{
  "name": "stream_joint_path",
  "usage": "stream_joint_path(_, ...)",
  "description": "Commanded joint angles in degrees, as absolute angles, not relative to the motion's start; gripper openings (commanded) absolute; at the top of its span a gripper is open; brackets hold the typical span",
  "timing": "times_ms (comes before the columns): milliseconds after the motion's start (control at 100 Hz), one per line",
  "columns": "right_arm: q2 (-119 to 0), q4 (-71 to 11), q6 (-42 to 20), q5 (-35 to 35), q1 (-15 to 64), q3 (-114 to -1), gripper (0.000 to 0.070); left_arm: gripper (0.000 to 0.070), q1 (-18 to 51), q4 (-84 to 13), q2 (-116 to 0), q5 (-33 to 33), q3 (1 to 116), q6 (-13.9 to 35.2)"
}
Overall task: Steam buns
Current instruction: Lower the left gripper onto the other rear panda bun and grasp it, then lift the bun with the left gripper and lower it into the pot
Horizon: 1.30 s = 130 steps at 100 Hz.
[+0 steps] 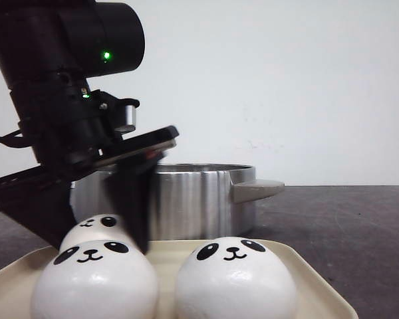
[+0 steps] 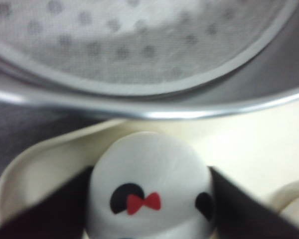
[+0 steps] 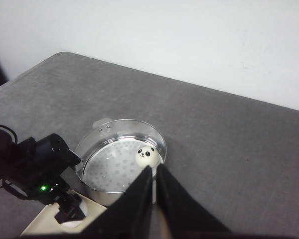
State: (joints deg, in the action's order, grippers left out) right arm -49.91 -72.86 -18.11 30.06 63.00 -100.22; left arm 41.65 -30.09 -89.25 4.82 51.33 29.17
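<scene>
In the front view, two panda-faced white buns (image 1: 93, 282) (image 1: 236, 279) sit at the front of a cream tray (image 1: 312, 279). Behind them a third bun (image 1: 93, 226) stands between the fingers of my left gripper (image 1: 98, 244). In the left wrist view this bun (image 2: 149, 184) has a red bow by one eye, and the left gripper (image 2: 149, 172) presses both its sides, still low over the tray (image 2: 249, 144). A fourth bun (image 3: 146, 155) lies in the steel pot (image 3: 120, 162). My right gripper (image 3: 153, 174) hangs high above the pot, shut and empty.
The steel pot (image 1: 186, 199) with a side handle (image 1: 256, 189) stands right behind the tray on the grey table (image 1: 346, 226). Its rim (image 2: 154, 112) and perforated steamer plate (image 2: 129, 40) lie just beyond the held bun. A white wall backs the table.
</scene>
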Motion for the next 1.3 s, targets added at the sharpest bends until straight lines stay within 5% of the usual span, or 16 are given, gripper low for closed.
stream_joint_path(0,-50.46,-72.51,-18.94,30.48,63.77,-100.62,0.0005,0.0012,42.02,-30.63,-90.89,4.67,51.81,29.61)
stream_joint_path(350,-50.46,-73.80,-18.96,30.50,63.77,-97.43,0.0005,0.0011,45.43,-30.52,-80.51,3.09,56.29,29.69)
stream_joint_path(580,-50.46,-72.18,-18.92,34.09,63.79,-96.01,0.0005,0.0010,47.16,-27.35,-74.67,-5.72,65.23,27.31)
stream_joint_path(950,-50.46,-72.03,-18.92,36.73,63.79,-93.58,0.0005,0.0011,31.99,-34.96,-94.52,1.30,84.84,20.56)
stream_joint_path(1290,-50.43,-72.10,-19.64,36.88,63.79,-92.86,0.0005,0.0011,26.87,-37.65,-111.09,5.89,91.81,20.60)
